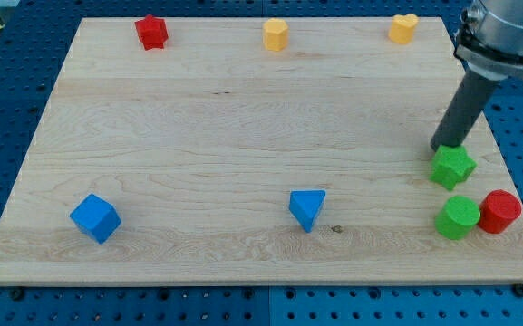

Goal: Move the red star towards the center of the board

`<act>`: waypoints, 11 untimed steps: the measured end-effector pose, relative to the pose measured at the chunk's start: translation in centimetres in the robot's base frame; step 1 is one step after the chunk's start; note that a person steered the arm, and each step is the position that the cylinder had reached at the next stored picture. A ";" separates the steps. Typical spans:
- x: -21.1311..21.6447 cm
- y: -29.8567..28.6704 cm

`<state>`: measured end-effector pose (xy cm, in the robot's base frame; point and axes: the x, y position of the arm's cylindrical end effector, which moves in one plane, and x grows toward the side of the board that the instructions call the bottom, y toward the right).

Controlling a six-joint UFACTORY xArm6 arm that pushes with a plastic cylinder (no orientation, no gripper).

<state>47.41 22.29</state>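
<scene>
The red star [151, 32] lies near the top left corner of the wooden board [243, 136]. My tip [442, 148] is far from it, at the view's right, touching the top edge of the green star [451, 167]. The dark rod slants up to the arm at the top right.
A yellow block [276, 34] sits at top middle and a yellow heart [402, 28] at top right. A blue cube [94, 218] is at bottom left, a blue triangle [307, 208] at bottom middle. A green cylinder [458, 217] and red cylinder [499, 211] sit at bottom right.
</scene>
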 end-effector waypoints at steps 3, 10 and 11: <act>-0.5 -1.4; -20.9 -52.8; -24.2 -51.8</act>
